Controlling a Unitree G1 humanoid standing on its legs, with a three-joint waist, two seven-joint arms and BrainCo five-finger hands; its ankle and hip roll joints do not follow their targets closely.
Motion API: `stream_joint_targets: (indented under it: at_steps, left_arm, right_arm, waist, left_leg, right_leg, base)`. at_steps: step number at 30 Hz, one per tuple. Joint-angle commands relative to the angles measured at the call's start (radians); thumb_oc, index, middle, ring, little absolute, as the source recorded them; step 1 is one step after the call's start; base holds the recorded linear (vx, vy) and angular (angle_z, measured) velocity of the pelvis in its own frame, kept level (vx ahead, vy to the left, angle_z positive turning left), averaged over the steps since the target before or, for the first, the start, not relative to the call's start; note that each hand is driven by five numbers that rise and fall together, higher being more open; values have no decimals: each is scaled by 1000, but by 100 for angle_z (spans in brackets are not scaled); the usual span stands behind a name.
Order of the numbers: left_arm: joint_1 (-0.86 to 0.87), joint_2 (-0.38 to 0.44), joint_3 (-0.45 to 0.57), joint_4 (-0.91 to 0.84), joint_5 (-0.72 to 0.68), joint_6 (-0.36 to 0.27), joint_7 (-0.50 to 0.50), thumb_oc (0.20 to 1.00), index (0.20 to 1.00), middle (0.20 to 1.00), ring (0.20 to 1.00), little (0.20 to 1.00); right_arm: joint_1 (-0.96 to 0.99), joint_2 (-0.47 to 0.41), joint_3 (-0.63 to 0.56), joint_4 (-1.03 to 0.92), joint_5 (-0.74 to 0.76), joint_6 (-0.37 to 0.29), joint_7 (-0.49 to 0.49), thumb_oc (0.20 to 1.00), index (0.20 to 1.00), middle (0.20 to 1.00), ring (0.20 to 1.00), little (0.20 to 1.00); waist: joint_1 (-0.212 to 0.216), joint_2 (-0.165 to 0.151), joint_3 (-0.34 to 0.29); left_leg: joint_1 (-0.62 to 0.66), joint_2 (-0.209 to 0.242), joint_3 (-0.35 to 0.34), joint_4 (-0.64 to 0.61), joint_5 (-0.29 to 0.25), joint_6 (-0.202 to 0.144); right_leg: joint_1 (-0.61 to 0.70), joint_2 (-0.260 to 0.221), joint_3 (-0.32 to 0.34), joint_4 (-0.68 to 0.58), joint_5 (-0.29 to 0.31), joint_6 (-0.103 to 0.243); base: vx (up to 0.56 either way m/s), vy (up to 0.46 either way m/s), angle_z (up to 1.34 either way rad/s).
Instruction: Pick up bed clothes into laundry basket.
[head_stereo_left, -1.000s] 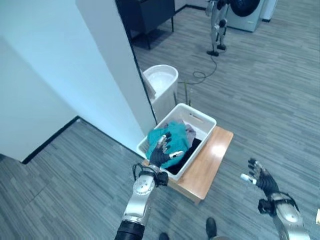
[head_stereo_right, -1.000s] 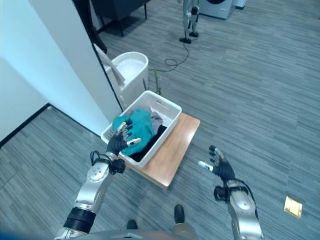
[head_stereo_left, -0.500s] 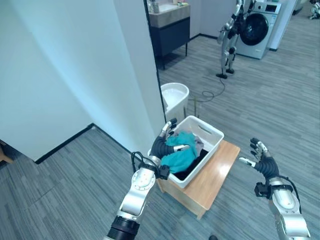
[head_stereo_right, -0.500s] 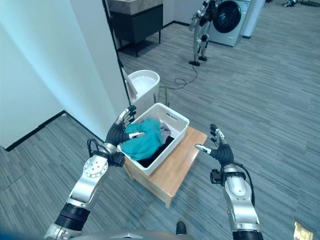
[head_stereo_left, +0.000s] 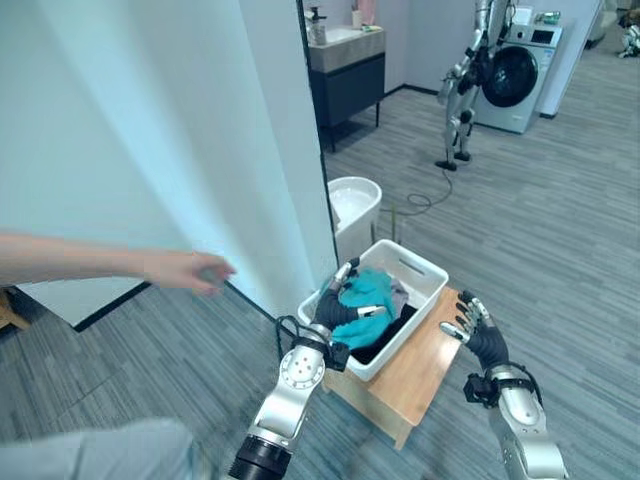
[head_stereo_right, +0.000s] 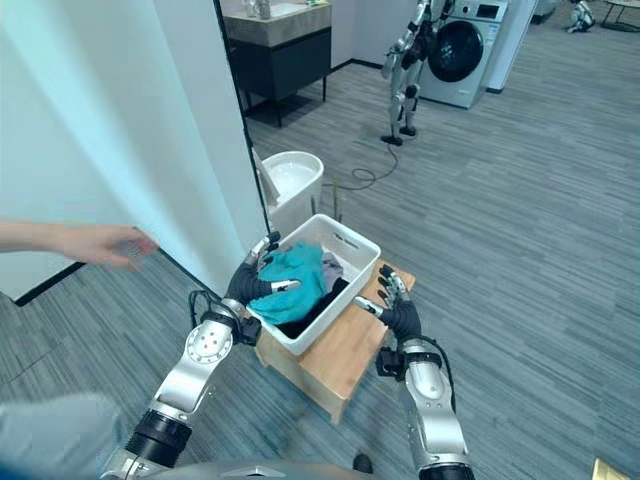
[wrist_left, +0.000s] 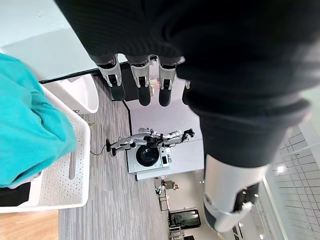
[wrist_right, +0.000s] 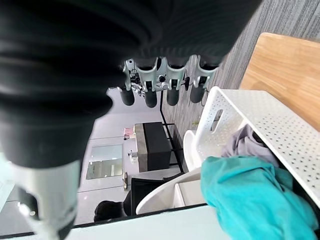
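the teal bed clothes (head_stereo_right: 296, 276) already lie in the white laundry basket (head_stereo_right: 352, 243), flanked by the open, empty left hand (head_stereo_right: 254, 284) and right hand (head_stereo_right: 398, 314).

text: none legible | laundry basket (head_stereo_left: 418, 268): plain white, no label or print readable | washing machine (head_stereo_left: 520, 70) beyond laundry basket: no readable markings | bottle (head_stereo_left: 317, 22) on cabinet beyond laundry basket: too small to read

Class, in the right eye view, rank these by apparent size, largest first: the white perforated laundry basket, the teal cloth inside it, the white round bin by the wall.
1. White perforated laundry basket
2. White round bin
3. Teal cloth

The bin and the cloth look close in size, and the bin stands farther away, so that order is unsure.
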Motion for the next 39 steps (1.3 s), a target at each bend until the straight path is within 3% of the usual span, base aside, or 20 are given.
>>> stream_joint_targets:
  at_steps: [1, 11, 20, 33, 35, 36, 38, 39]
  left_arm:
    - [-60, -17, -5, 78, -6, -65, 13, 1000, 1000, 1000, 1000, 1000]
    - [-23, -22, -16, 87, -31, -88, 19, 1000, 1000, 1000, 1000, 1000]
    - [54, -3, 52, 53, -74, -99, 27, 1000, 1000, 1000, 1000, 1000]
    - [234, 48, 205, -64, -122, -130, 57, 1000, 1000, 1000, 1000, 1000]
    - [260, 54, 238, -92, -129, -158, 63, 1000, 1000, 1000, 1000, 1000]
    - [253, 55, 238, -102, -132, -163, 58, 1000, 1000, 1000, 1000, 1000]
    - [229, 58, 235, -114, -127, -161, 45, 1000, 1000, 1000, 1000, 1000]
    - [227, 59, 236, -114, -127, -161, 45, 1000, 1000, 1000, 1000, 1000]
  right_arm:
    - [11, 2, -31, 4, 17, -66, -10, 1000, 1000, 1000, 1000, 1000]
    - [7, -7, -9, 1, 13, -77, -4, 1000, 1000, 1000, 1000, 1000]
    - [-11, -50, 36, 9, -53, -80, -8, 1000, 1000, 1000, 1000, 1000]
    - [-97, -81, 135, -56, -100, -106, -26, 1000, 1000, 1000, 1000, 1000]
    - [-113, -87, 167, -58, -110, -108, -24, 1000, 1000, 1000, 1000, 1000]
    - [-127, -93, 161, -50, -114, -111, -32, 1000, 1000, 1000, 1000, 1000]
    - [-155, -98, 149, -16, -119, -115, -49, 1000, 1000, 1000, 1000, 1000]
    - [-157, -98, 149, -14, -119, -116, -49, 1000, 1000, 1000, 1000, 1000]
  waist:
    - [19, -39, -82]
    - [19, -30, -76]
    - [51, -25, -72]
    - [174, -17, -41]
    - [205, -22, -26]
    - [204, -25, -15]
    - [170, -31, -2]
    - [169, -31, -1]
  left_leg:
    - [-26, 15, -32, 6, 28, -23]
    - [-29, 19, -34, 6, 33, -26]
    - [-41, 25, -59, 6, 52, -35]
    - [-87, 46, -144, 6, 132, -74]
    - [-112, 45, -157, 6, 147, -84]
    - [-127, 53, -111, 6, 161, -88]
    - [-132, 111, 113, 33, 168, -82]
    - [-135, 111, 113, 35, 170, -81]
  right_leg:
    - [17, 1, 79, 15, -28, -54]
    - [22, 8, 70, 15, -34, -57]
    - [31, 13, 47, 15, -39, -65]
    - [49, 20, -62, 15, -54, -76]
    - [48, 7, -93, 15, -58, -75]
    - [43, -7, -126, 15, -54, -72]
    - [36, -47, -230, 15, -49, -61]
    - [35, -47, -230, 15, -47, -61]
  base:
    - [3, -35, 0]
    - [0, 0, 0]
    - [-16, -43, 4]
    - [-45, -57, 27]
    - [-113, -8, 22]
    - [-190, 56, 18]
    - [-220, 71, 51]
    - [-154, 15, 172]
